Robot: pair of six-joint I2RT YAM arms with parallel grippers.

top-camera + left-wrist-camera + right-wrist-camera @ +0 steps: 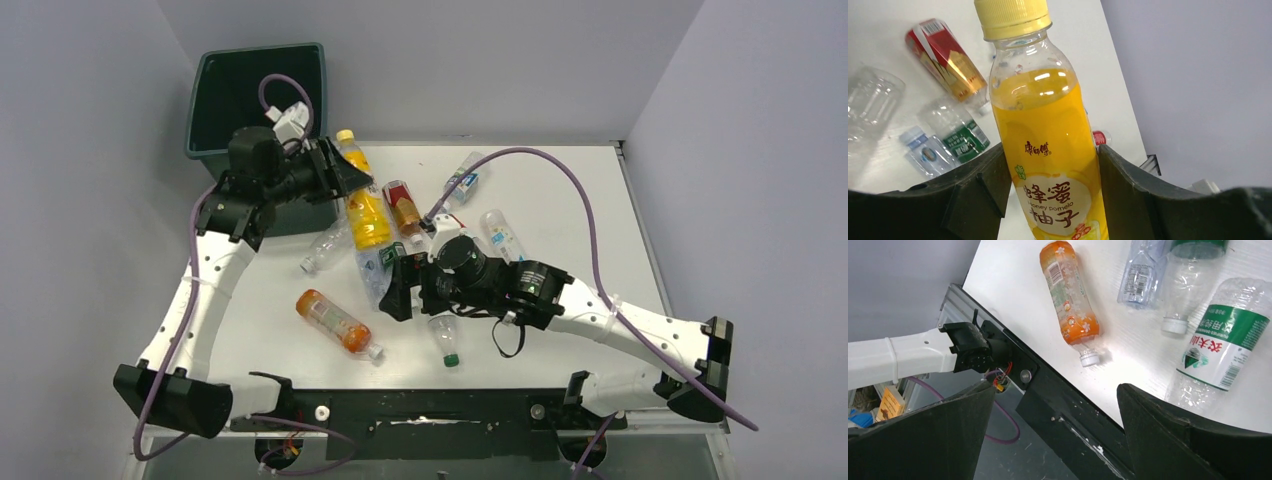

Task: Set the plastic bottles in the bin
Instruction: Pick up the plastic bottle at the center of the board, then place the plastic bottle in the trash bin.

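Observation:
My left gripper (1053, 152) is shut on a yellow honey pomelo bottle (1045, 125) with a yellow cap, both fingers pressed against its label. From above, that bottle (367, 215) lies just right of the dark green bin (205, 110), with the left gripper (342, 175) at its upper half. My right gripper (398, 285) stands open at mid-table with nothing between its fingers (1143, 410). Near it lie an orange bottle (1068, 295), a green-labelled clear bottle (1223, 347) and a clear bottle with a green cap (446, 340).
A red-labelled bottle (403, 207), two blue-labelled clear bottles (463, 180) (500, 235) and a crushed clear one (325, 250) lie round the middle. The table's black front rail (1058, 405) runs along its front edge. Purple cables loop over both arms.

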